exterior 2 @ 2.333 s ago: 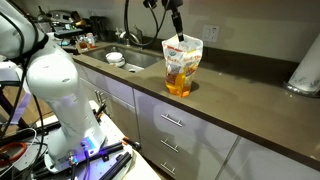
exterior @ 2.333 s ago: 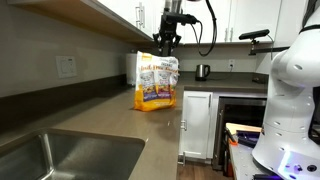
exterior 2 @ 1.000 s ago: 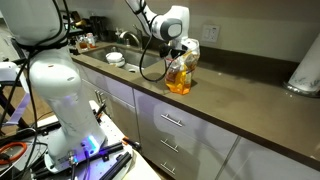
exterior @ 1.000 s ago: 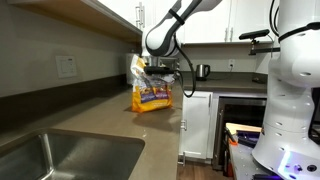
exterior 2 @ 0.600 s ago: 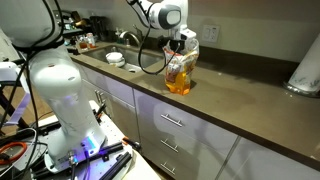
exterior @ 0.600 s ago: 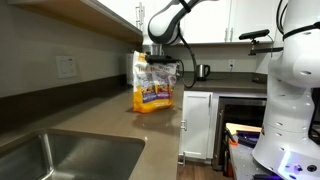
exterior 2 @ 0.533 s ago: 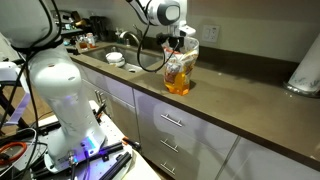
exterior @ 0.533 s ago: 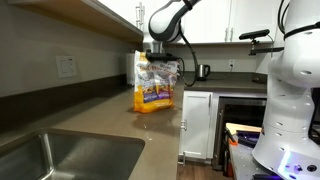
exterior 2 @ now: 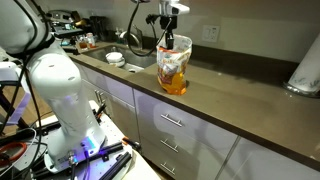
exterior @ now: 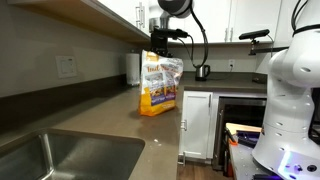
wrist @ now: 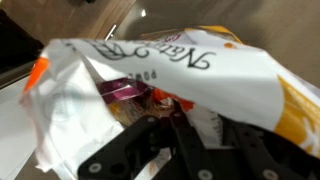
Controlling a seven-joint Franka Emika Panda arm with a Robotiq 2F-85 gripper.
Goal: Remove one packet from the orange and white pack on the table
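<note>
The orange and white pack stands upright at frame centre, its crinkled mouth open. The gripper dips into it; its grip cannot be told. The pack has shifted slightly sideways.

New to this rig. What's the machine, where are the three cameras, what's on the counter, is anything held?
It is one white robot arm with a two-finger end effector. Two pictures come from cameras standing off the robot, looking along the kitchen counter from opposite ends. The third is from a camera on the wrist, looking past the dark fingers into the bag. On the counter the orange and white pack stands upright, its top open. A sink is set into the counter and a small kettle sits further back. The end effector is at the pack's mouth. A purple packet shows inside, but whether anything is gripped cannot be told.
</note>
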